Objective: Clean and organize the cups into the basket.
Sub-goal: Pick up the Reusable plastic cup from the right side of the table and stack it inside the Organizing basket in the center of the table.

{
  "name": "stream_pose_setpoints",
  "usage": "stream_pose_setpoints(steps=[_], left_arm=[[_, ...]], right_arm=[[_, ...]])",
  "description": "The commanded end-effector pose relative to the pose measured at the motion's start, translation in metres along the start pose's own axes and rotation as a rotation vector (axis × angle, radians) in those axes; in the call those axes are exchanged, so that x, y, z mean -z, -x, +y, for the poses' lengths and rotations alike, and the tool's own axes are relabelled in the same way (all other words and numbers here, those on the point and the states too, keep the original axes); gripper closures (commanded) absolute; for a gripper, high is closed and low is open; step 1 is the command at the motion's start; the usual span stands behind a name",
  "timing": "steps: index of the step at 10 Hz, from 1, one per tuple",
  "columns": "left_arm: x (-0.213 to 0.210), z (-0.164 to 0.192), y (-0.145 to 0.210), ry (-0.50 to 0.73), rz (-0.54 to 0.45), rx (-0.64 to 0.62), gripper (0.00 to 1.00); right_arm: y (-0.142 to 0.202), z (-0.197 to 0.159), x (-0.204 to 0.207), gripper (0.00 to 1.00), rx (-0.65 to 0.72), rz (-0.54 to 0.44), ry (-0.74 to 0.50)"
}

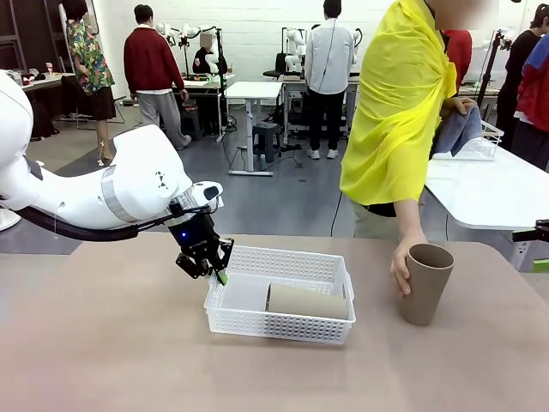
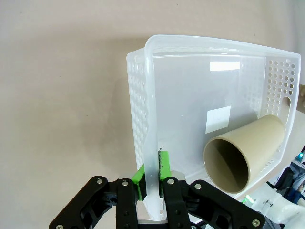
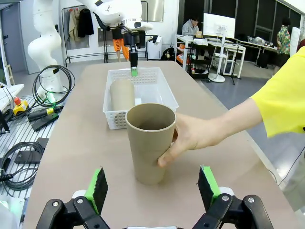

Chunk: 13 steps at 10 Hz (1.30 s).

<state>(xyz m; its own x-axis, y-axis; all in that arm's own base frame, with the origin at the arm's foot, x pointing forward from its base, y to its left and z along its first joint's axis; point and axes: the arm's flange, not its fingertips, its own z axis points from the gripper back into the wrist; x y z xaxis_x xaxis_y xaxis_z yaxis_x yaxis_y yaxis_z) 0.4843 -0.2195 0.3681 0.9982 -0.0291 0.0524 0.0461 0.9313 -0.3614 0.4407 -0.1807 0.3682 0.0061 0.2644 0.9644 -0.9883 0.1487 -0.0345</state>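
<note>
The white basket [image 1: 283,257] sits mid-table with one tan cup [image 1: 307,301] lying on its side inside. My left gripper [image 1: 220,276] is shut on the basket's left end wall. In the left wrist view the green pads [image 2: 163,167] pinch the basket's thin wall [image 2: 143,95], and the lying cup [image 2: 243,152] shows its open mouth. A second tan cup [image 1: 426,283] stands upright at the right, with the person's hand [image 1: 401,266] around it. In the right wrist view my right gripper [image 3: 153,175] stands open just short of that upright cup [image 3: 148,138], not touching it.
The person in a yellow top [image 1: 395,103] stands at the far right edge of the table. Behind is a white table [image 1: 489,189] with a wire rack [image 1: 480,146]. Cables [image 3: 28,114] lie on the ribbed metal bench beside the table.
</note>
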Motion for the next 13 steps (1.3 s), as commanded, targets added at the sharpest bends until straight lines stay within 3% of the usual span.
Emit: stream_pose_setpoints(steps=[1,4,10,13], left_arm=[[-0.001,0.0,0.0,0.005,0.005,0.001,1.0],[-0.001,0.0,0.0,0.005,0.005,0.001,1.0],[-0.001,0.0,0.0,0.005,0.005,0.001,1.0],[-0.001,0.0,0.0,0.005,0.005,0.001,1.0]], right_arm=[[-0.003,0.0,0.0,0.0,-0.005,-0.008,0.01],[0.021,-0.005,0.014,0.0,0.069,-0.007,0.048],[0.078,-0.002,0.065,0.0,0.052,-0.02,0.042],[0.078,-0.011,0.094,0.0,0.03,-0.061,0.031]])
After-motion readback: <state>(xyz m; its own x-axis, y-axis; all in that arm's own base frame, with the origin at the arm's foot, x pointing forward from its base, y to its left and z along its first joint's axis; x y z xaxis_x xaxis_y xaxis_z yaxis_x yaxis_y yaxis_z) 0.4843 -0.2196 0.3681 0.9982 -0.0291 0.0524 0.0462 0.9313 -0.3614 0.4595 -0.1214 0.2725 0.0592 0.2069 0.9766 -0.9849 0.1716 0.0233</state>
